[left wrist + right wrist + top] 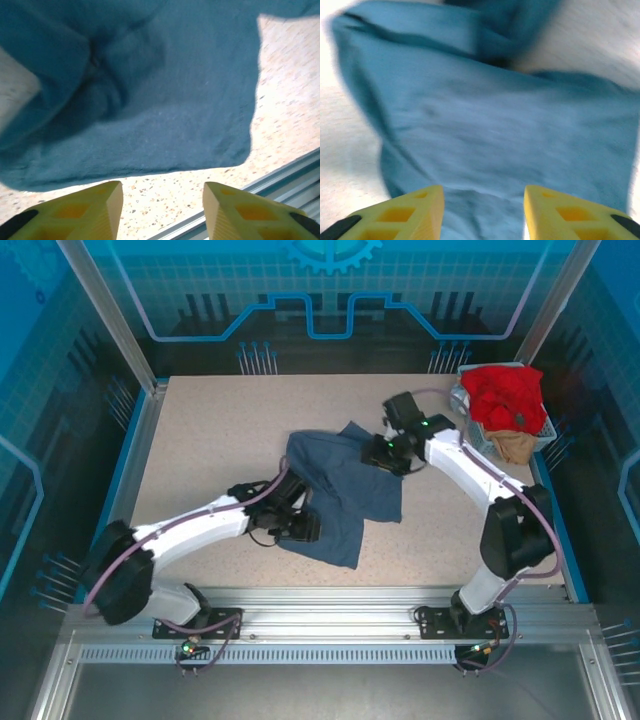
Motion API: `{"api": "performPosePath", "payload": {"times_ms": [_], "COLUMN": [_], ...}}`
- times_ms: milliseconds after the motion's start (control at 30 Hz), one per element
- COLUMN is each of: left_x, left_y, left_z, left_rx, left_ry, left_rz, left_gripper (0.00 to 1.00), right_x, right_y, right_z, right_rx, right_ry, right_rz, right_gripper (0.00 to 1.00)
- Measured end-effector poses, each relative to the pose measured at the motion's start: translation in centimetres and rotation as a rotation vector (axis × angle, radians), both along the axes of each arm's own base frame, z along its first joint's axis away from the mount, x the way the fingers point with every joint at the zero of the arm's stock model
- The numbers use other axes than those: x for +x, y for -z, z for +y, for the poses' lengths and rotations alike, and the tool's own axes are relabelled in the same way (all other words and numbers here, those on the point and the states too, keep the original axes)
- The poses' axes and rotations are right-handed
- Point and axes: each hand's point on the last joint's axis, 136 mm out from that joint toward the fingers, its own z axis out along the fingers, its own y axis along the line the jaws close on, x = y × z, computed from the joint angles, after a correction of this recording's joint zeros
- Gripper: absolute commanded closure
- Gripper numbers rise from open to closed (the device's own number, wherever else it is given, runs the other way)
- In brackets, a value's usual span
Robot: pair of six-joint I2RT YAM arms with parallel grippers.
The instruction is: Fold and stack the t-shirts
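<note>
Left gripper [162, 192]: jaws are standing apart and gripping nothing; its yellow wedge-shaped fingers [95, 210] are hovering over bare table just short of the cloth edge.
Right gripper [482, 192]: jaws are likewise standing apart, with nothing pinched between them; blue cloth is lying in the gap below them.
Dark slate-blue soft cloth t-shirt [345, 490]: it is lying rumpled in the middle of the table, partly doubled over, between the two arms.
Left wrist view, close up: the shirt's near edge is running across just ahead of the fingertips, one rounded corner is sitting at the right, and deep folds are bunching at the upper left.
Right wrist view, close up: a broad, fairly smooth panel is spreading ahead of the fingers and a dark crease is gathering at the top; the picture is blurring, so finer detail cannot be told.
Speckled beige table [220, 440]: it is bearing the shirt.
Silver metal rail [280, 175]: it is running along the table's near edge, at the lower right of the left wrist view.
Small grey wire basket [548, 428]: in the top view it is sitting at the far right corner, well apart from the blue shirt.
Bright red t-shirt [503, 392]: it is heaping crumpled over the basket.
Tan t-shirt [512, 445]: it is poking out beneath the red one, at the basket's near side.
</note>
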Motion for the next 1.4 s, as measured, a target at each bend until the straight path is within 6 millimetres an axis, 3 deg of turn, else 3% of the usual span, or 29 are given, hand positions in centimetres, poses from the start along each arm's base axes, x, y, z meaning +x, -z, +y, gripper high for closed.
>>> {"api": "performPosePath", "payload": {"times_ms": [67,167,233,333,567,733,1033,1200,1400], "left_x": [0.1,1.0,1.5,2.1,4.7,5.6,5.6,5.8,6.4], "left_y": [2.1,4.2,5.0,5.5,5.6,5.6,5.6,5.0,1.6], "left_z": [-0.3,-0.5,-0.3,0.8,6.5,8.8,9.2,9.2,8.7], "left_rx": [0.046,0.103,0.133,0.162,0.194,0.226,0.248,0.239,0.16], "left_ry": [-0.036,-0.114,-0.157,-0.226,-0.382,-0.4,-0.355,-0.351,-0.332], "left_rz": [0.065,0.124,0.143,0.17,0.178,0.166,0.148,0.126,0.019], "left_gripper": [0.64,0.71,0.74,0.76,0.79,0.79,0.8,0.79,0.64], "right_x": [-2.0,-4.3,-5.2,-5.3,-6.4,-7.7,-10.1,-11.3,-10.9], "right_y": [3.4,6.5,7.8,8.2,9.3,9.8,9.5,9.8,11.4], "right_z": [-1.9,-4.2,-5.8,-6.7,-6.2,-4.9,-0.7,0.3,-0.6], "right_rx": [-0.029,-0.049,-0.052,-0.047,-0.037,-0.031,-0.03,-0.057,-0.12], "right_ry": [0.048,0.121,0.187,0.238,0.273,0.264,0.173,0.124,0.131], "right_rz": [0.096,0.203,0.252,0.271,0.307,0.343,0.356,0.368,0.41], "right_gripper": [0.54,0.54,0.54,0.54,0.53,0.53,0.53,0.55,0.8]}}
